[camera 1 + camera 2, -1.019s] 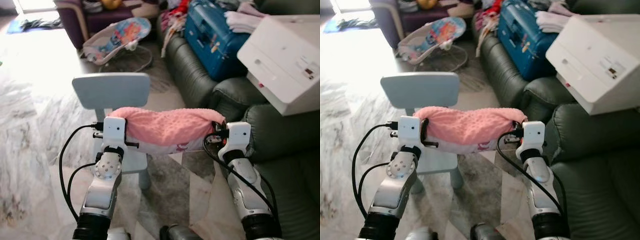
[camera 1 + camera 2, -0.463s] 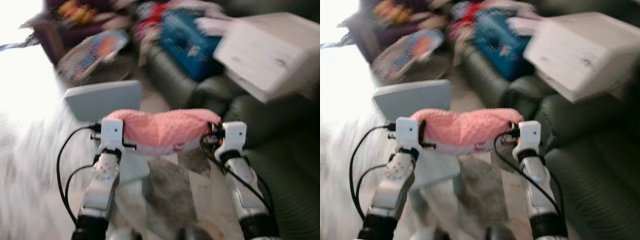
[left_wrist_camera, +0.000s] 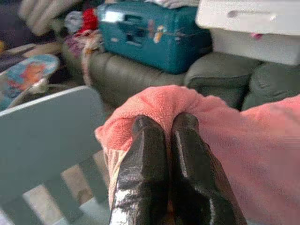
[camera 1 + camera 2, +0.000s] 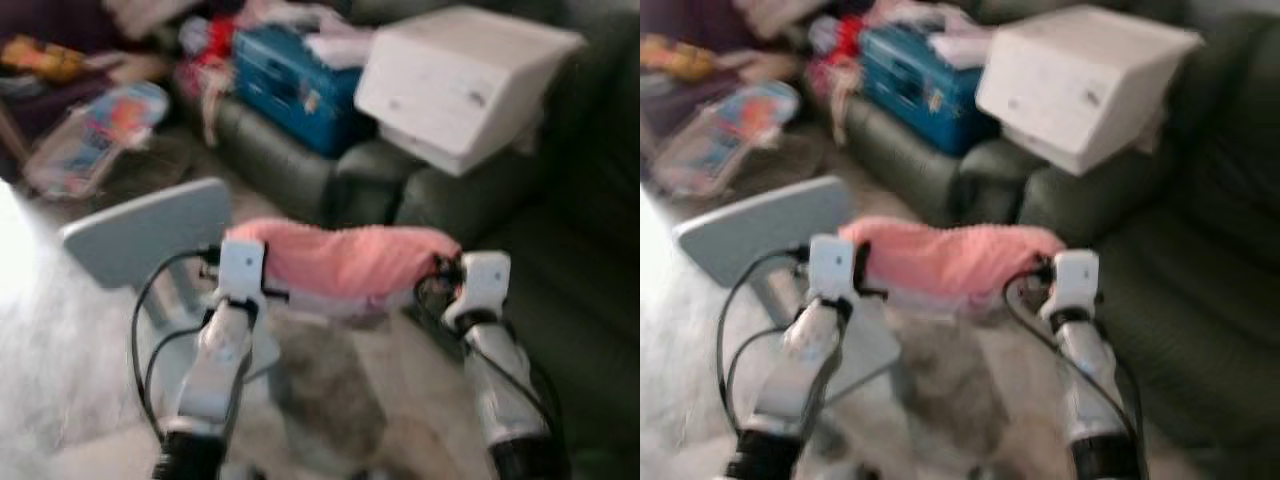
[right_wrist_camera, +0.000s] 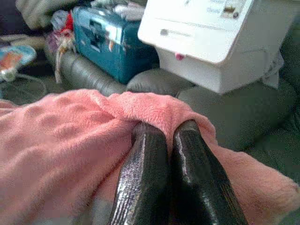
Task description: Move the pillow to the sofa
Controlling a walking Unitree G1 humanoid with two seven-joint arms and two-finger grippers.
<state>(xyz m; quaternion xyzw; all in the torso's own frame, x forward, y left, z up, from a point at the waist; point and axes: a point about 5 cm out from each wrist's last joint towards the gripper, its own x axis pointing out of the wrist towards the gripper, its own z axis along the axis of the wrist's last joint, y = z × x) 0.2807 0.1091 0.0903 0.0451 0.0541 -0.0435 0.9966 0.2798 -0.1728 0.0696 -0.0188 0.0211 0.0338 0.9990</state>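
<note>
Pink pillow (image 4: 345,262): my left gripper (image 3: 165,123) and right gripper (image 5: 166,130) clench its ends. Risk: fleece slipping free short of the sofa (image 4: 560,300).

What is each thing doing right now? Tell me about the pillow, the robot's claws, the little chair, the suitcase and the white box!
Pillow: pink, held up in the air by both ends.
Left gripper: shut on one end of the pillow.
Right gripper: shut on the other end.
Chair: standing upright on the floor, seat bare.
Suitcase: blue, closed, lying on the sofa.
White box: closed, tilted on the sofa arm.
Sofa: dark, seat beside the robot bare.
</note>
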